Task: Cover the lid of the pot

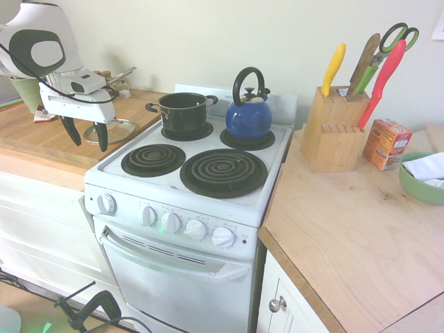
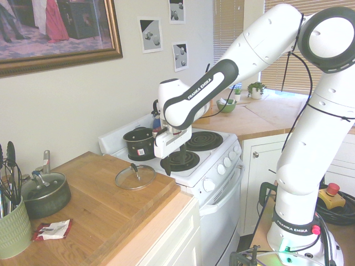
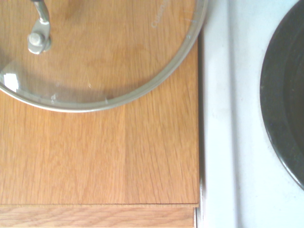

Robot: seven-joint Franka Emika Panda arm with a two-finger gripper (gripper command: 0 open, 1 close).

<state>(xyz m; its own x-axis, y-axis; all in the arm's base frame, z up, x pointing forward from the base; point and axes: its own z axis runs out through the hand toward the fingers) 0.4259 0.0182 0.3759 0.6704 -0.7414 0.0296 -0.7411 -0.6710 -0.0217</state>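
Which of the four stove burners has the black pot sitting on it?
The back burner on the wooden-counter side, under the pot. The blue kettle covers the other back burner; both front burners are bare.

The white arm is seen entering from the upper left of the first exterior view, and from the right side of the second exterior view, where it is bent at the elbow and stretched toward the middle of the frame. The wrist is turned downward, so that the gripper [image 1: 87,133] [image 2: 169,164] is pointed straight down. Its two dark fingers [image 1: 70,130] are held apart, and nothing is gripped between them.
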